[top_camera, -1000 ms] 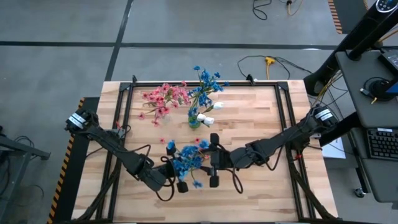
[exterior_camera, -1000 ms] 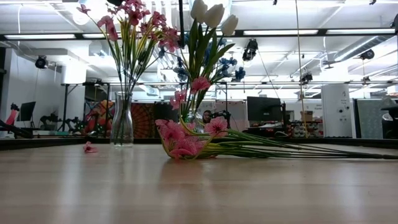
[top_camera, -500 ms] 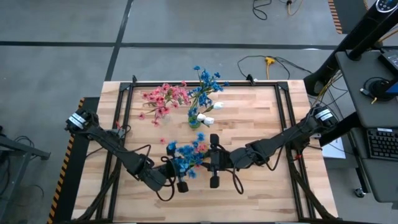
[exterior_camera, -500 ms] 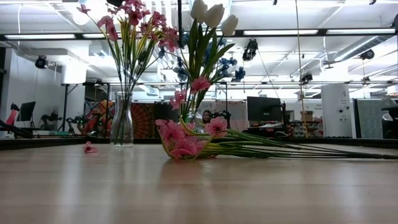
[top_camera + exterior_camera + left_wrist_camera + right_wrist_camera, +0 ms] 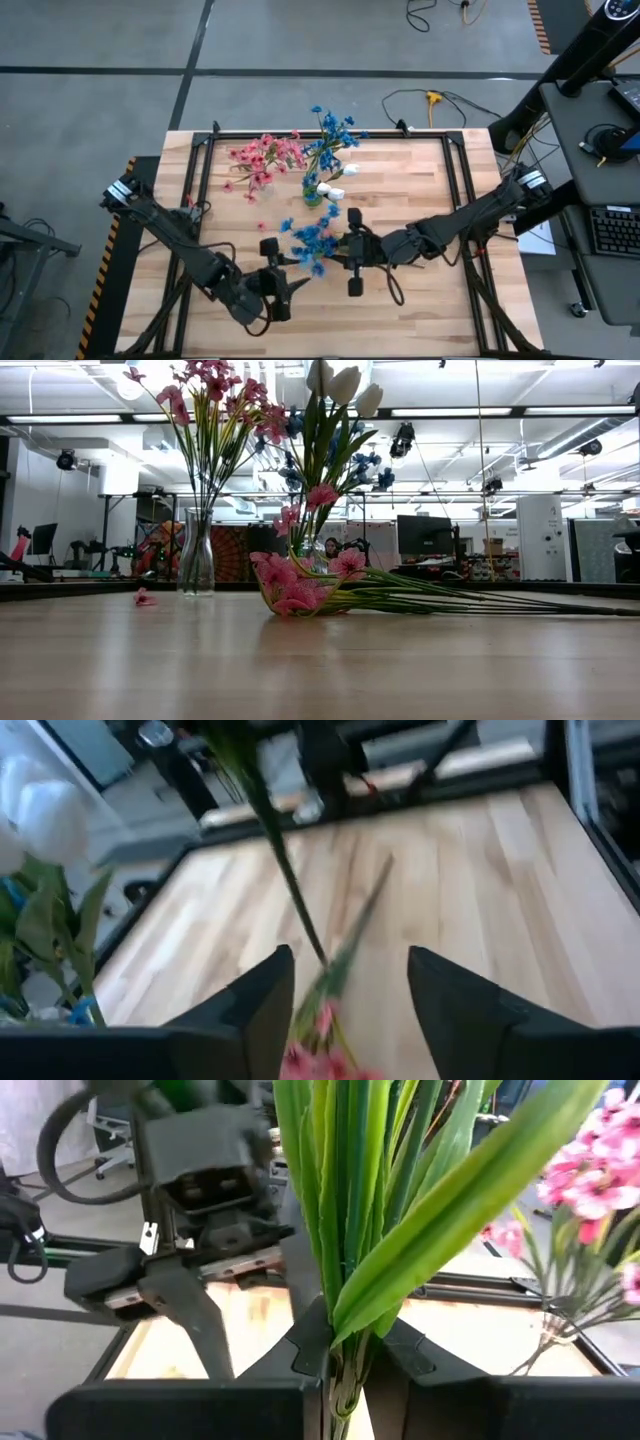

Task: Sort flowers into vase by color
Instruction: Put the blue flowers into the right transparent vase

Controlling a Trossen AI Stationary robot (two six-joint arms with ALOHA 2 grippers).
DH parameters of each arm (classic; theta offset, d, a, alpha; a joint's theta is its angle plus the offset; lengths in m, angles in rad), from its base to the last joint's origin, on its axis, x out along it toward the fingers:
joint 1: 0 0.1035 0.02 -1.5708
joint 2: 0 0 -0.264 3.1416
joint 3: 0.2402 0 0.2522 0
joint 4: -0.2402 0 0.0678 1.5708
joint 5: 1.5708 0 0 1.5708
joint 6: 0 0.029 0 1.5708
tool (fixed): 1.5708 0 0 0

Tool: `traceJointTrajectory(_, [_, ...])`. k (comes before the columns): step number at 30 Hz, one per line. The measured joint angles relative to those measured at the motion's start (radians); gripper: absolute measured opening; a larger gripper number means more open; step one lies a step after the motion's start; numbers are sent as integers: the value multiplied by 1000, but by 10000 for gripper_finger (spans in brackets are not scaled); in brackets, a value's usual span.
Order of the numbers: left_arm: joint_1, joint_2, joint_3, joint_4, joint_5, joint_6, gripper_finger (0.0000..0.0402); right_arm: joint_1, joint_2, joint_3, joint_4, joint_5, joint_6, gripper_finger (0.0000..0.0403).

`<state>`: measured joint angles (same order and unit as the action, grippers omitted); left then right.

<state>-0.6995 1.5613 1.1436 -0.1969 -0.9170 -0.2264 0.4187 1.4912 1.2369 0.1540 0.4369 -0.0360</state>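
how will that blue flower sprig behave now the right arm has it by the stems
The blue flower sprig is probably light and floppy: its thin green stems are pinched in the right gripper, with the blossoms reaching far beyond the jaws. It will likely sway when moved. Long loose leaves could snag the nearby left gripper.

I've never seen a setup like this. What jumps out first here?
Probably the blue flowers at mid-table, their green stems clamped in the right end effector, with the left end effector open just beside them. Behind stand a vase of pink flowers and a vase mixing blue and white blooms.
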Motion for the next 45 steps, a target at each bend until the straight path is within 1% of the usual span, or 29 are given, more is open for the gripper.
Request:
traceJointTrajectory(2, [-15, -2, 42, -121, 31, -38, 188, 0, -29, 0, -23, 0, 0, 33])
traceJointTrajectory(4, [-32, -2, 76, -202, 40, -47, 190, 0, -67, 0, -49, 0, -7, 33])
traceJointTrajectory(7, [-60, -9, 105, -232, 41, -1, 186, 0, -130, 0, -56, -4, -41, 33])
traceJointTrajectory(10, [-93, -25, 104, -198, 57, 96, 176, -3, -199, 0, -75, -34, -71, 33])
traceJointTrajectory(13, [-120, -60, 55, -93, 105, 176, 165, -15, -269, 0, -116, -53, -80, 33])
traceJointTrajectory(15, [-132, -81, 6, 6, 132, 240, 160, -31, -312, 0, -157, -33, -79, 33])
traceJointTrajectory(17, [-138, -107, -53, 106, 134, 302, 155, -49, -348, 0, -221, 38, -69, 33])
traceJointTrajectory(20, [-137, -158, -137, 238, 134, 359, 150, -81, -379, -12, -284, 181, -72, 33])
traceJointTrajectory(21, [-137, -178, -165, 278, 133, 376, 149, -95, -386, -20, -293, 198, -76, 33])
traceJointTrajectory(24, [-137, -238, -251, 385, 109, 431, 146, -142, -412, -47, -295, 184, -86, 33])
traceJointTrajectory(27, [-137, -309, -334, 495, 43, 453, 143, -201, -454, -91, -289, 183, -99, 33])
traceJointTrajectory(29, [-137, -355, -384, 556, 0, 454, 142, -250, -482, -140, -259, 171, -96, 33])
traceJointTrajectory(32, [-137, -410, -443, 616, -43, 454, 141, -331, -527, -237, -184, 106, -95, 33])
traceJointTrajectory(36, [-137, -464, -479, 634, -100, 453, 141, -424, -564, -375, -26, 71, -95, 34])
traceJointTrajectory(38, [-137, -482, -480, 632, -128, 458, 141, -461, -567, -446, 79, 28, -90, 34])
traceJointTrajectory(41, [-138, -502, -461, 618, -176, 507, 141, -507, -560, -536, 240, -43, -73, 34])
traceJointTrajectory(43, [-138, -514, -446, 592, -200, 537, 141, -531, -550, -588, 337, -53, -69, 34])
traceJointTrajectory(45, [-138, -526, -440, 555, -201, 552, 141, -550, -529, -626, 421, -53, -67, 34])
